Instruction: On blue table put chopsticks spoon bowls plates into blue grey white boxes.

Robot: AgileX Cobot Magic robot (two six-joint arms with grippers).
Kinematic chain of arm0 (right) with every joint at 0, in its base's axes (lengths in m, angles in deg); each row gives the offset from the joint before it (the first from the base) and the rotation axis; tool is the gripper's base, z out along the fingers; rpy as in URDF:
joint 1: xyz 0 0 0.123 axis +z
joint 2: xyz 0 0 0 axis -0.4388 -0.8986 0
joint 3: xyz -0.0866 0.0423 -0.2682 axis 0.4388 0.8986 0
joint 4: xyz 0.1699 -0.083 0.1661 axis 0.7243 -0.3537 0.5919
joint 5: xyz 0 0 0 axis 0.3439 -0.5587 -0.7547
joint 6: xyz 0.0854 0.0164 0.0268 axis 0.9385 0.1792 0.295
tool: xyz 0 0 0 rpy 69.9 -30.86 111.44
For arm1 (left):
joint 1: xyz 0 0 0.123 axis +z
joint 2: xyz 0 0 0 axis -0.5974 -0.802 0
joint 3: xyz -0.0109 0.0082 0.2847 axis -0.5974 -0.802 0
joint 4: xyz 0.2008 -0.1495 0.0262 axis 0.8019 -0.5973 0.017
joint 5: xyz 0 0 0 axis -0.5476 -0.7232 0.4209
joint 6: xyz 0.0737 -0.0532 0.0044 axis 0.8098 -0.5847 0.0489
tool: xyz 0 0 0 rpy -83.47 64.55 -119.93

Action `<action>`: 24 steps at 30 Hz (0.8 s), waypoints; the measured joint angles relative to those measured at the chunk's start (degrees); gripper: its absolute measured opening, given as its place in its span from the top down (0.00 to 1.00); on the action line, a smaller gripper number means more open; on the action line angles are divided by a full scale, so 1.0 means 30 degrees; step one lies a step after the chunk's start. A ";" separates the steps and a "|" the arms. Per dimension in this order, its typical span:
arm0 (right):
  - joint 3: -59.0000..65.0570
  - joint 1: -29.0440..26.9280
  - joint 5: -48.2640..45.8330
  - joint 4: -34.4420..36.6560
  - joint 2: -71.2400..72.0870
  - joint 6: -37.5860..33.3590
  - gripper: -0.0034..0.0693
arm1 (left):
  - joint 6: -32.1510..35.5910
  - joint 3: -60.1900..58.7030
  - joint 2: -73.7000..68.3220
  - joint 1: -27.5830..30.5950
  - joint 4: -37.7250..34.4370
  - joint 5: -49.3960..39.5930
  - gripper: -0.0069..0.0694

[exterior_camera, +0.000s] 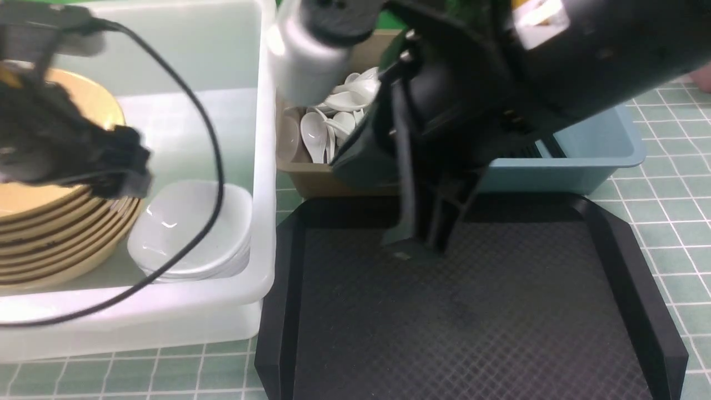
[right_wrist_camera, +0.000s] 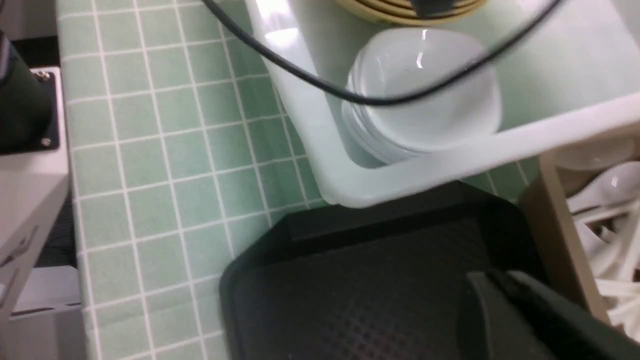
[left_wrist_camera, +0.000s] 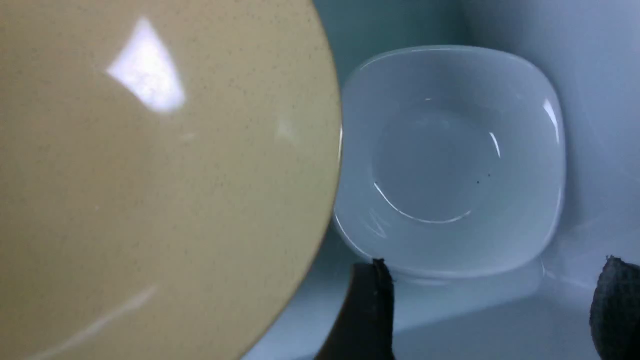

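- Left jaws stand apart and empty, just over the plates [left_wrist_camera: 450,160], stacked in the white box [exterior_camera: 166,316] beside the bowls [exterior_camera: 55,239].
- Right jaws are together, holding nothing, high over the black tray [exterior_camera: 472,322].
- Spoons [exterior_camera: 328,128] lie in the grey box [exterior_camera: 333,186]; chopsticks partly in view in the blue box.
- Step, I judge: a plate drop-off, at its end.
- Next: lift the left arm straight up, clear of bowl rim and box wall, then check tray and surface [exterior_camera: 677,222] for leftovers.

Tableware lying sorted
Stacked yellow plates [exterior_camera: 55,244] are sitting beside stacked white bowls [exterior_camera: 189,233] in the white box [exterior_camera: 266,166]; spoons [exterior_camera: 314,133] are filling the grey box [exterior_camera: 322,186].
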 joint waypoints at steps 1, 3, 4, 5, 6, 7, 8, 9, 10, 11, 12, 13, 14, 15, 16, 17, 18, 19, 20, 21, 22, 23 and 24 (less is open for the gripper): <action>0.0000 0.0000 -0.0234 -0.0274 0.0298 0.0316 0.89 | 0.0000 -0.0278 0.1135 0.0000 0.0140 -0.0140 0.34; 0.0382 0.0000 -0.0352 -0.0704 0.0939 0.0726 0.89 | 0.0000 -0.1046 0.3050 0.0000 0.0412 -0.0142 0.43; 0.0735 0.0000 -0.0333 -0.0757 0.1318 0.0871 0.89 | 0.0000 -0.1590 0.4104 0.0000 0.0491 -0.0052 0.49; 0.1109 0.0000 -0.0254 -0.0779 0.1650 0.0985 0.89 | 0.0000 -0.2096 0.4761 0.0000 0.0550 0.0041 0.52; 0.1219 0.0000 -0.0182 -0.0799 0.1742 0.1039 0.89 | 0.0000 -0.2232 0.5204 0.0000 0.0551 0.0115 0.54; 0.2220 0.0000 0.0230 -0.0802 0.2498 0.1373 0.89 | 0.0000 -0.3408 0.7029 0.0000 0.0626 0.0668 0.64; 0.2959 0.0000 0.0755 -0.0821 0.2910 0.1467 0.89 | 0.0000 -0.4226 0.8189 0.0000 0.0627 0.1080 0.70; 0.3608 0.0000 0.1255 -0.0821 0.3462 0.1520 0.89 | 0.0000 -0.5101 0.9369 0.0000 0.0627 0.1595 0.76; 0.4658 0.0000 0.2183 -0.0821 0.4040 0.1539 0.89 | -0.0006 -0.5823 1.0338 0.0000 0.0627 0.2026 0.81; 0.5207 0.0000 0.2694 -0.0821 0.4535 0.1539 0.89 | -0.0006 -0.6752 1.1305 0.0000 0.0627 0.2515 0.84; 0.5963 0.0000 0.3621 -0.0821 0.5049 0.1539 0.89 | -0.0006 -0.7330 1.2483 0.0000 0.0627 0.3026 0.87; 0.7114 0.0000 0.4597 -0.0821 0.5863 0.1547 0.89 | -0.0006 -0.8666 1.3615 0.0000 0.0627 0.3845 0.90; 0.8074 0.0000 0.5602 -0.0821 0.6577 0.1547 0.89 | -0.0006 -0.9602 1.4693 0.0000 0.0627 0.4530 0.91; 0.9027 0.0000 0.6583 -0.0821 0.7311 0.1547 0.89 | -0.0006 -1.0490 1.5698 0.0000 0.0627 0.5255 0.91; 0.9590 0.0000 0.7199 -0.0803 0.7915 0.1561 0.89 | -0.0006 -1.0825 1.6261 0.0000 0.0627 0.5659 0.91; 0.9959 0.0000 0.7618 -0.0803 0.8063 0.1582 0.89 | -0.0006 -1.1302 1.6776 0.0000 0.0627 0.6100 0.91; 1.1036 0.0000 0.8798 -0.0783 0.8948 0.1661 0.89 | -0.0006 -1.2038 1.7416 0.0000 0.0627 0.6666 0.91; 1.2230 0.0000 1.0136 -0.0782 0.9946 0.1767 0.89 | -0.0006 -1.2931 1.8352 0.0000 0.0610 0.7734 0.91; 1.3008 0.0000 1.1059 -0.0782 1.0607 0.1835 0.89 | -0.0006 -1.3575 1.8981 0.0000 0.0610 0.8386 0.92; 1.3721 0.0000 1.1863 -0.0782 1.1243 0.1877 0.89 | -0.0006 -1.3928 1.9311 0.0000 0.0610 0.8948 0.92; 1.4236 0.0000 1.2475 -0.0770 1.1708 0.1924 0.89 | -0.0006 -1.4237 1.9621 0.0000 0.0610 0.9379 0.92; 1.4817 0.0000 1.3196 -0.0770 1.2236 0.1971 0.89 | -0.0006 -1.4615 1.9851 0.0000 0.0610 0.9860 0.92; 1.5316 0.0000 1.3788 -0.0770 1.2694 0.1971 0.89 | -0.0006 -1.4819 1.9996 0.0000 0.0610 1.0252 0.92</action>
